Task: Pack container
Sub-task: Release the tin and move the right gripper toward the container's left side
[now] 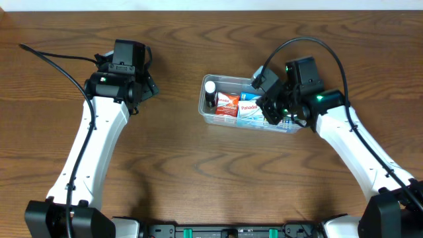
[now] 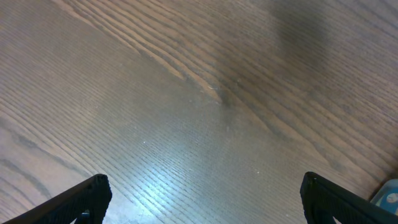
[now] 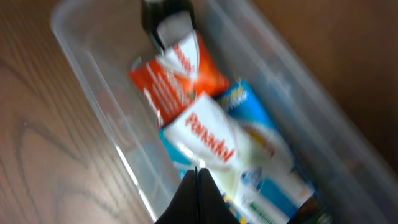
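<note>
Over the right end of the container (image 1: 246, 125), the right end effector (image 3: 198, 190) has its fingers pinched fully together, tips right over a white Panadol packet (image 3: 208, 140). That packet lies on a blue-and-white pack (image 3: 273, 168), with an orange-red packet (image 3: 171, 81) and a small black-and-white bottle (image 1: 210, 92) toward the tub's other end. The clear container sits on the wooden tabletop (image 1: 172, 165) right of centre, and well off to the left the left end effector (image 2: 205, 202) hangs with fingers spread wide over plain wood.
</note>
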